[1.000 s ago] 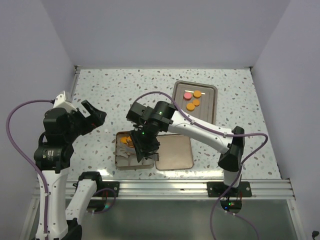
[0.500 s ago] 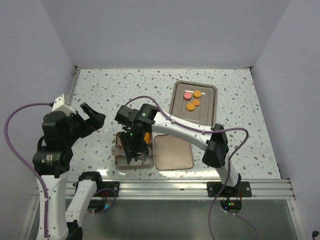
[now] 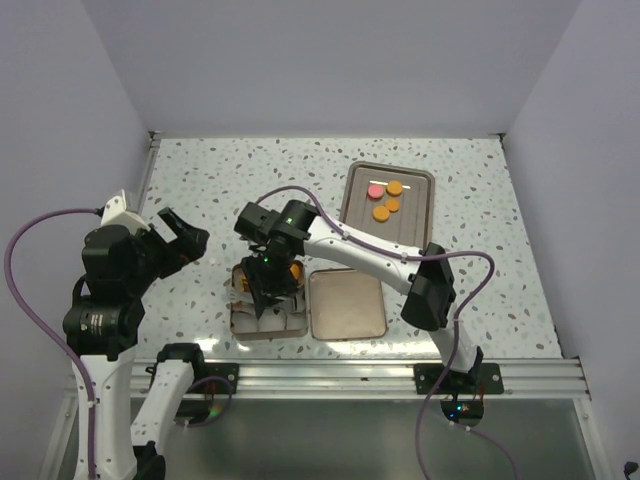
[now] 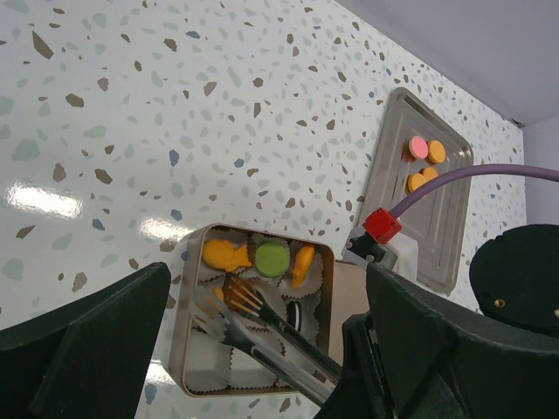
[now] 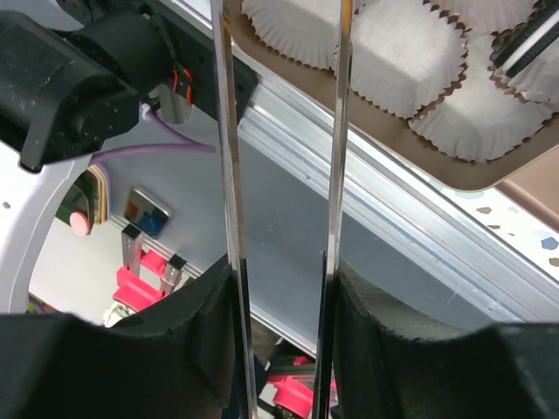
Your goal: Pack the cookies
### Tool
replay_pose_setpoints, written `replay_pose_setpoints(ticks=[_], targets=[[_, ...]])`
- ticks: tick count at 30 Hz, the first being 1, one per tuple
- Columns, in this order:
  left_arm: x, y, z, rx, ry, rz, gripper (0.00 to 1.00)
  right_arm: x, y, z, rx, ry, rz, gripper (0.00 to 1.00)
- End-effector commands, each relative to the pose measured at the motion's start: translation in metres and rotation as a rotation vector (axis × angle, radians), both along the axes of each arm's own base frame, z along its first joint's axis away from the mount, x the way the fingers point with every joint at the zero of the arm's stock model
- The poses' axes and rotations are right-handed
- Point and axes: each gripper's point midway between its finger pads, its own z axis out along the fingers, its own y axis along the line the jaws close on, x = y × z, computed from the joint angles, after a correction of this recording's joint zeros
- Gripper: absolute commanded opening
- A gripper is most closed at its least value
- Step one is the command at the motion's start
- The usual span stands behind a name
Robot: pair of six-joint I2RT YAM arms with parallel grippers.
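My right gripper (image 3: pixel 268 282) is partly open around metal tongs (image 4: pixel 262 325), both arms of which pass between its fingers (image 5: pixel 113 367). The forked tong tips reach into the open tin box (image 3: pixel 238 328), over an orange cookie (image 4: pixel 225 294) in a paper cup; whether they pinch it I cannot tell. Also in the box are a fish-shaped orange cookie (image 4: pixel 225 254), a green one (image 4: pixel 272 258), another orange one (image 4: pixel 302 264) and a black one (image 4: pixel 294 316). On the metal tray (image 3: pixel 418 215) lie a pink cookie (image 3: pixel 376 191) and three orange ones (image 3: pixel 381 212). My left gripper (image 3: pixel 185 238) hangs open, left of the box.
The box lid (image 3: pixel 346 303) lies flat just right of the box. White paper cups (image 5: pixel 393 61) fill the box's near compartments. An aluminium rail (image 3: pixel 330 375) runs along the table's front edge. Walls close in the speckled table on three sides.
The right arm has swung left with the tongs, from the box's right edge to over its middle, and the tong arms have spread slightly. The left arm has barely moved.
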Motion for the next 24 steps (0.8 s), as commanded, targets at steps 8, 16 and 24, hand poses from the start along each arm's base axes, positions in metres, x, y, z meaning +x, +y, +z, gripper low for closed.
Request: replay_pose_setpoints(ticks=[8, 16, 24], targets=[[-0.005, 0.001, 0.017, 0.004, -0.047, 0.005, 1.0, 0.001, -0.004, 0.002, 0.014, -0.002, 0.013, 0.49], [-0.005, 0.0, 0.019, 0.002, -0.045, 0.004, 1.0, 0.028, -0.026, 0.026, 0.012, -0.071, -0.044, 0.49], [-0.004, -0.003, 0.039, -0.01, -0.083, -0.009, 1.0, 0.103, -0.124, 0.064, -0.033, -0.169, -0.206, 0.49]])
